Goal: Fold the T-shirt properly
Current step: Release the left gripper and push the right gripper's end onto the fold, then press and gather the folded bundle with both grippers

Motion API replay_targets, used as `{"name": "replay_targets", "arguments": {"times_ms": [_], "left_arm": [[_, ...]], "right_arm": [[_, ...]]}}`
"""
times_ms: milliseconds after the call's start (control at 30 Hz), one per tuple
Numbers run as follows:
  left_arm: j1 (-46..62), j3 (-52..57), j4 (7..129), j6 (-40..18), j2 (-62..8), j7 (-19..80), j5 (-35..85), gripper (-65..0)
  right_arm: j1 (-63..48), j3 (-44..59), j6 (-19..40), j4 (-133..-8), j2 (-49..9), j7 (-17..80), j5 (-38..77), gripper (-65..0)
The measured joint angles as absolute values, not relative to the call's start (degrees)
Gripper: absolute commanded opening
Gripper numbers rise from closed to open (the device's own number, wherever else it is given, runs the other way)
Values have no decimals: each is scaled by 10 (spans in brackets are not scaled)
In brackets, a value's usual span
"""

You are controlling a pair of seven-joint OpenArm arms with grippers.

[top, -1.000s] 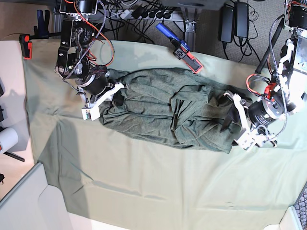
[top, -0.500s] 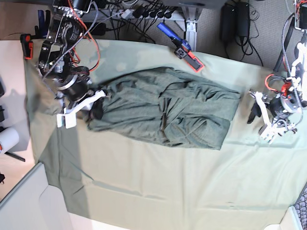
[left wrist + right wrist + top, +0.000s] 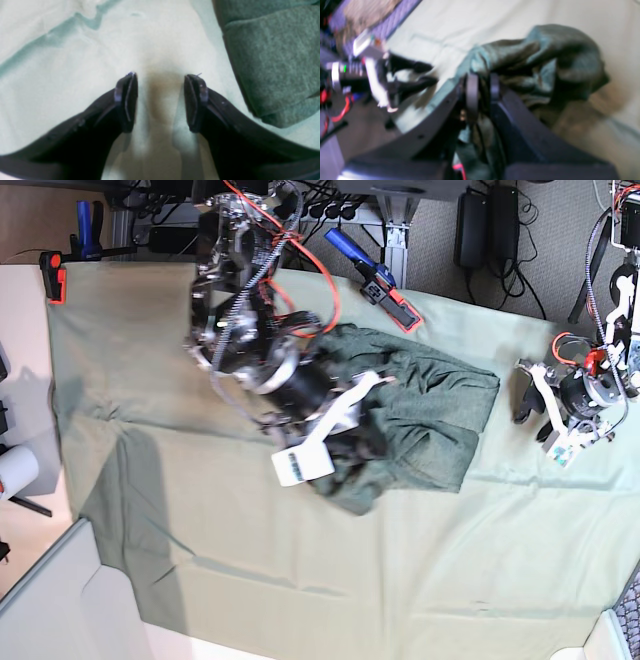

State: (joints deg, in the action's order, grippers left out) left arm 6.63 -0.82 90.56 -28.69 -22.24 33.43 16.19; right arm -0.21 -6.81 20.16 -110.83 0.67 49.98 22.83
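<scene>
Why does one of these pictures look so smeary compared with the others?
The right wrist view is blurred: the right gripper is shut on the T-shirt and everything smears. The left wrist view is only soft, its open left gripper casting a brownish shadow on the table cloth. The base view is sharpest.

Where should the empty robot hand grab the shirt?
The left gripper is open over bare cloth. It could best pinch the T-shirt at its nearest folded edge, sliding in sideways from the cloth, because that layered edge lies flat and exposed.
</scene>
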Motion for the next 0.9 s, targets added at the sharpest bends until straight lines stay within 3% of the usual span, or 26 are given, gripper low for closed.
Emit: {"name": "replay_targets", "arguments": {"times_ms": [167, 200, 267, 300, 333, 733, 900], "left_arm": [[66, -8, 906, -288, -222, 341, 174, -315], [67, -8, 906, -288, -222, 341, 178, -315], [66, -8, 905, -288, -222, 344, 188, -315], [67, -8, 905, -288, -222, 345, 192, -315], [67, -8, 905, -289, -222, 345, 196, -315], [67, -8, 905, -322, -222, 347, 213, -315], [67, -9, 905, -370, -222, 348, 242, -315]], "right_arm": [[6, -159, 203, -1068, 11, 489, 147, -650], [6, -170, 203, -1054, 10, 484, 142, -584], [5, -185, 204, -1029, 9, 464, 134, -340], [5, -192, 204, -1017, 9, 448, 135, -253], [5, -199, 204, -1008, 8, 438, 135, -209], [23, -259, 204, -1042, 16, 438, 142, -211], [53, -258, 204, -1079, 16, 442, 137, -211]]}}
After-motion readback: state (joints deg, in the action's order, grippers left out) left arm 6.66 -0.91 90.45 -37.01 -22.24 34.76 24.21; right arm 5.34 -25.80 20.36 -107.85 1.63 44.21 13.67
